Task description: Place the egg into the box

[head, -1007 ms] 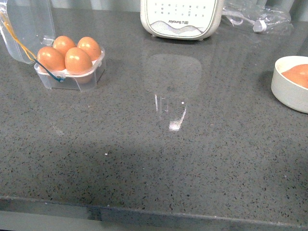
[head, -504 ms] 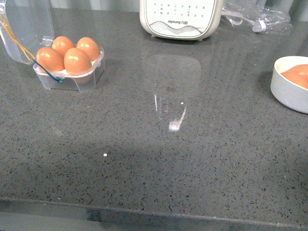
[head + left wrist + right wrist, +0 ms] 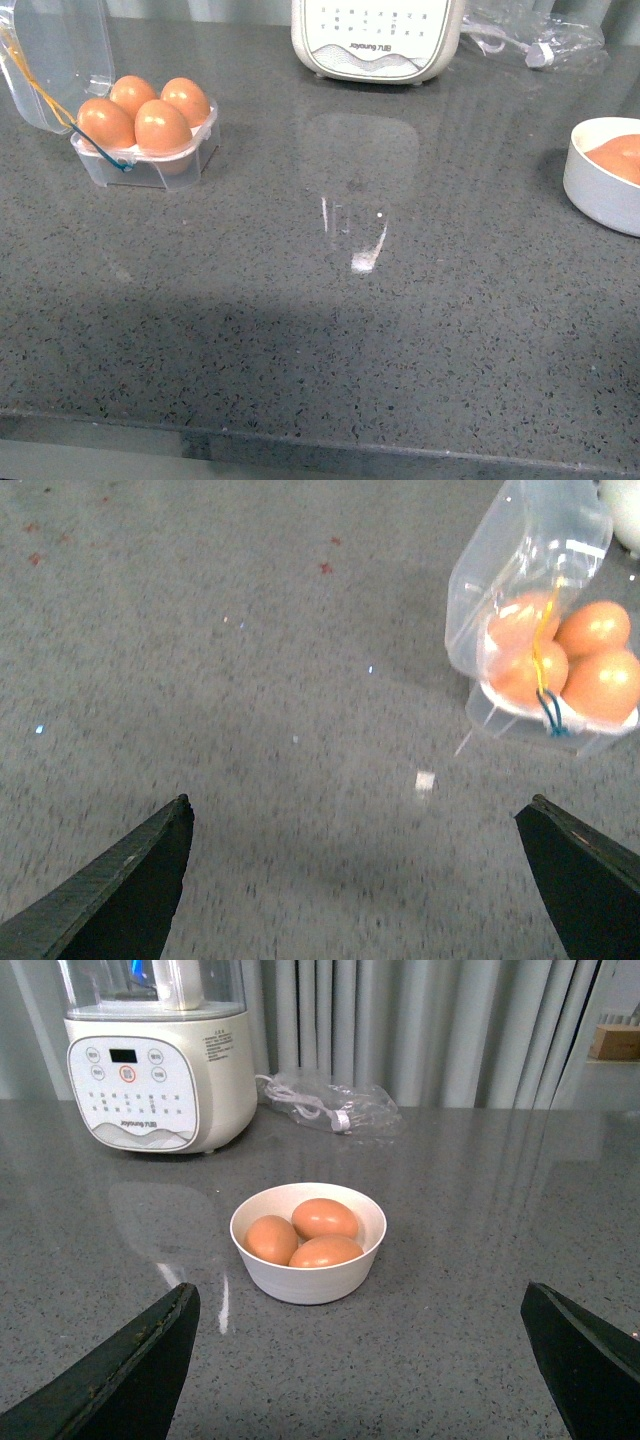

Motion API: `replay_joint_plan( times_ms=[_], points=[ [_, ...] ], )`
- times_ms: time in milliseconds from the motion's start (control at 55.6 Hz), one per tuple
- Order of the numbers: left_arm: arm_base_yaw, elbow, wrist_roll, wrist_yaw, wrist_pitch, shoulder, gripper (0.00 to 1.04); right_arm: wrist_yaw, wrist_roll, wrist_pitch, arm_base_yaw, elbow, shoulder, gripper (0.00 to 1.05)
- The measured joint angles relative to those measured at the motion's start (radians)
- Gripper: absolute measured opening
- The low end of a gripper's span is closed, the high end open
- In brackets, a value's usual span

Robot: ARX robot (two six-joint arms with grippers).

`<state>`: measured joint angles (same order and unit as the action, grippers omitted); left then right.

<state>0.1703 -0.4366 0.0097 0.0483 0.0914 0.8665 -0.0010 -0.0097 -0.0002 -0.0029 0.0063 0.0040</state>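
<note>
The box (image 3: 150,170), a clear plastic carton, stands at the far left of the grey counter with its lid (image 3: 55,55) open. Several brown eggs (image 3: 163,125) fill its cups. In the left wrist view the box (image 3: 520,725) sits off to one side of my open left gripper (image 3: 357,810), well apart from it. A white bowl (image 3: 300,1280) holding three more eggs (image 3: 324,1217) lies ahead of my open right gripper (image 3: 360,1295), with bare counter between them. Neither gripper holds anything, and neither arm shows in the front view.
A cream kitchen appliance (image 3: 375,40) stands at the back centre. A clear bag with a cable (image 3: 535,40) lies at the back right. The bowl (image 3: 600,200) is cut off by the front view's right edge. The counter's front edge (image 3: 320,440) runs along the bottom.
</note>
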Motion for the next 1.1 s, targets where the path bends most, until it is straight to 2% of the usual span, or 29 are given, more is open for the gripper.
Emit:
replay_joint_plan(
  times_ms=[270, 378, 540, 863, 1097],
  points=[
    [-0.045, -0.214, 0.099, -0.076, 0.178, 0.374, 0.98, 0.0, 0.0, 0.0, 0.0, 0.0, 0.0, 0.97],
    [-0.049, -0.279, 0.093, -0.031, 0.175, 0.464, 0.98, 0.0, 0.0, 0.0, 0.0, 0.0, 0.0, 0.97],
    [-0.06, -0.368, 0.098, -0.018, 0.184, 0.584, 0.98, 0.0, 0.0, 0.0, 0.0, 0.0, 0.0, 0.97],
    [-0.071, -0.472, 0.094, -0.018, 0.183, 0.697, 0.98, 0.0, 0.0, 0.0, 0.0, 0.0, 0.0, 0.97],
    [-0.147, -0.457, 0.095, -0.029, 0.192, 0.672, 0.98, 0.0, 0.0, 0.0, 0.0, 0.0, 0.0, 0.97]
  ],
)
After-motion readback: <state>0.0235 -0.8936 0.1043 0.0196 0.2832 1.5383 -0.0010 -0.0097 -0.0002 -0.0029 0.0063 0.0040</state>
